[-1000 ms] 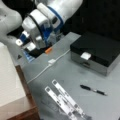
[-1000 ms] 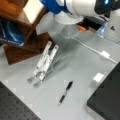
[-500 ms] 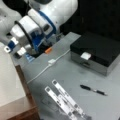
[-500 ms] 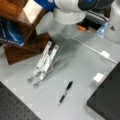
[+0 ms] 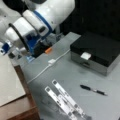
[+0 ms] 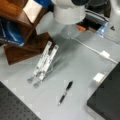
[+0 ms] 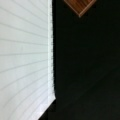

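The hand [image 5: 11, 51] hangs at a front view's left, above the wooden shelf [image 5: 17, 100] — its fingers are wide apart. Nearest lies the folding stand [image 5: 63, 100] on the grey tabletop [image 5: 75, 72], just beside the shelf. Beyond the stand — a black pen [image 5: 93, 90], then a black box [image 5: 100, 53].

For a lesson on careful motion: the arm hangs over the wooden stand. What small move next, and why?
Probably shift slightly over the lined white sheet: it fills only half the wrist view, and the gripper sits above the wooden stand, far from the pen.
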Robot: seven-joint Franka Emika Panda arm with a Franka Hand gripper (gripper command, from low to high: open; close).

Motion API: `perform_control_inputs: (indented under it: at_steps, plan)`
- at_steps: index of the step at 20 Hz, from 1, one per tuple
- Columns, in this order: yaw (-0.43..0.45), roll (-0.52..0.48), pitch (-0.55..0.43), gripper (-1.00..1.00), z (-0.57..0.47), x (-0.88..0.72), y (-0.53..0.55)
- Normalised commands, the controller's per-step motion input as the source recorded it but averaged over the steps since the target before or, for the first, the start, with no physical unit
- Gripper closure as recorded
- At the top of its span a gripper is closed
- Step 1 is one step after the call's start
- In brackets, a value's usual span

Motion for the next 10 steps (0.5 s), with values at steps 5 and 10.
perform_control_inputs:
  at_steps: [5,10]
  plan:
    - [-0.234,0.153,0.065,-1.0,0.03,0.18,0.1]
    - [-0.277,0.193,0.027,-1.0,-0.01,0.14,0.15]
